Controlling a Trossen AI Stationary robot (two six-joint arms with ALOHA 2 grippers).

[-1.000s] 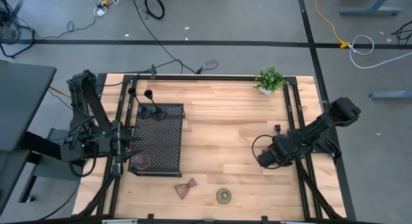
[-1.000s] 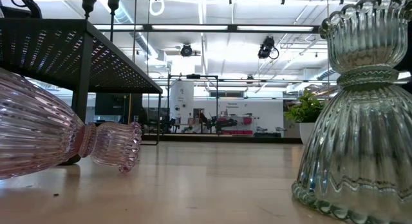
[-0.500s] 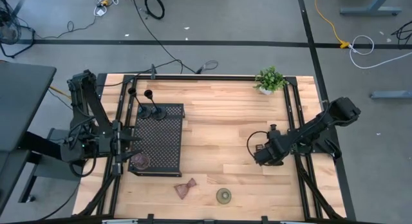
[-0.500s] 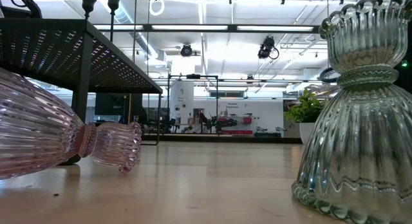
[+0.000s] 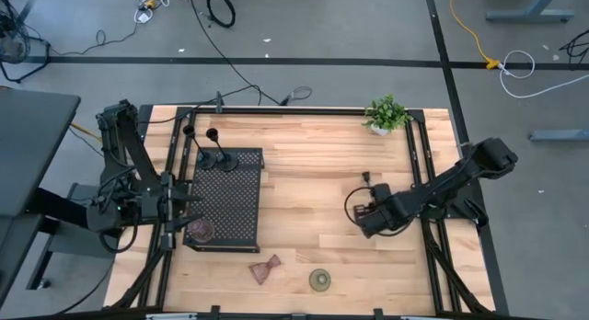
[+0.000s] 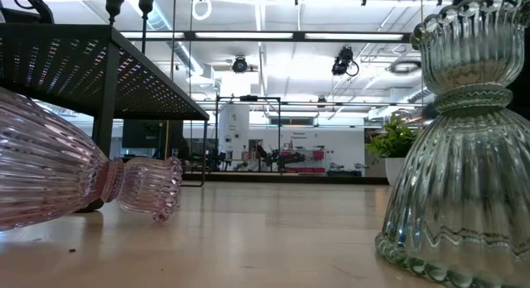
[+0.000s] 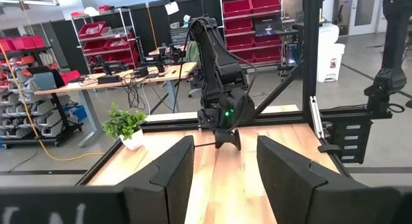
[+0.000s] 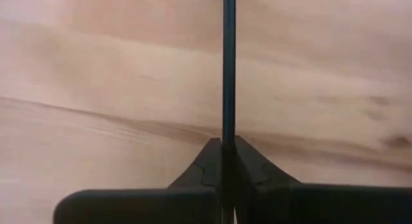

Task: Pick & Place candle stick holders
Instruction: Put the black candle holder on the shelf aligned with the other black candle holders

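Gripping a black stem [image 8: 228, 63], the right gripper [image 5: 361, 212] works mid-table; two stems [image 5: 204, 147] and one squat holder [image 5: 201, 231] are on the tray [image 5: 230, 205], two remain

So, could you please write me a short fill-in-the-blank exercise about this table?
The right pincer grips the tall black holder by its thin ___.
The pink holder lies on its ___.
The olive-green holder stands ___.
The black tray carries the ___ squat holder.
Missing: stem; side; upright; brown.
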